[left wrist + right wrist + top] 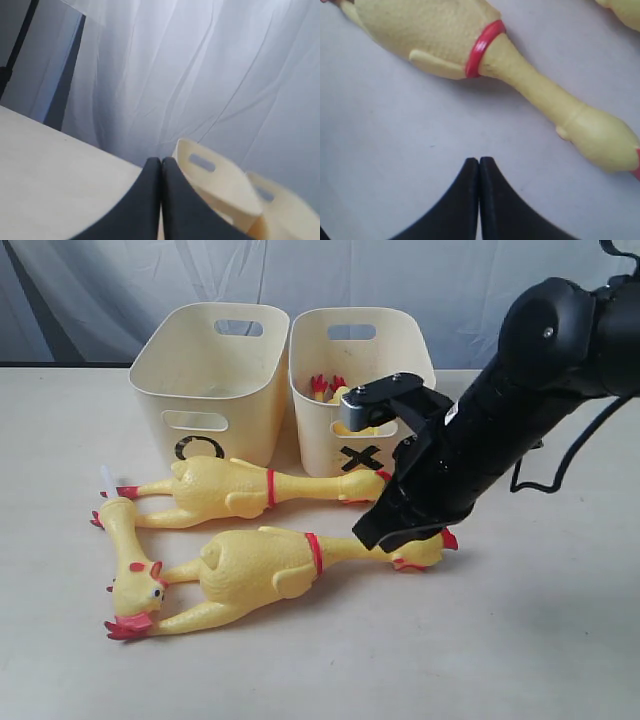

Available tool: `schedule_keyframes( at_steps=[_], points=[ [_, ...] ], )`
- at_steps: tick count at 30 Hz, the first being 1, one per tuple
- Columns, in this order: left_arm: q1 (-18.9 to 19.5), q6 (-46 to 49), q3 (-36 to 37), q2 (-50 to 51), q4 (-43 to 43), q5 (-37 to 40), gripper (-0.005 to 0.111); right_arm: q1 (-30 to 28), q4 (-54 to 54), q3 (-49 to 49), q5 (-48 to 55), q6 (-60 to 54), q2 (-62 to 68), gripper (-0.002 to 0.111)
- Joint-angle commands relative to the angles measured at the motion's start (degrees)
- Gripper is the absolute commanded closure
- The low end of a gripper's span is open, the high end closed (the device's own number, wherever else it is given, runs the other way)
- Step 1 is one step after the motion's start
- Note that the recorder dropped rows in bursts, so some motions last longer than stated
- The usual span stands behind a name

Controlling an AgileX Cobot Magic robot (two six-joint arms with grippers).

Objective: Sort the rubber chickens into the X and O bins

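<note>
Two large yellow rubber chickens lie on the table in front of the bins, one nearer the bins [235,488] and one in front [262,565]. A smaller chicken [128,565] with a white tube [105,476] lies at their left. Red feet of another chicken [326,385] stick out of the X bin [330,430]. The O bin [200,390] stands to its left. My right gripper [479,161] is shut and empty, hovering just beside the front chicken's [432,35] neck and head. The left gripper [161,160] is shut with nothing in it, away from the O bin [215,182].
The black right arm [500,410] reaches in from the right, over the front chicken's head and in front of the X bin. A grey curtain [100,290] hangs behind the table. Bare tabletop [520,640] lies at the front right.
</note>
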Motion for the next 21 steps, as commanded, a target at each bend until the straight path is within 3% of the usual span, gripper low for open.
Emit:
schedule_keyframes(
  at_steps=[1,5,13,21],
  points=[
    [0.01,-0.50,0.07,-0.26,-9.30,-4.36,0.107,-0.27,1.03,2.11,-3.15,1.61,-3.71,0.108],
    [-0.10,0.12,-3.56,-0.26,-9.15,6.51,0.107,-0.27,2.69,2.24,-2.80,1.61,-7.36,0.108],
    [-0.10,2.21,-12.57,10.01,-9.36,15.26,0.107,-0.27,3.52,2.24,0.96,1.61,-16.77,0.108],
    [-0.10,26.83,-25.96,32.55,-23.11,29.19,0.107,-0.27,3.52,2.24,3.03,1.61,-24.96,0.108]
  ],
)
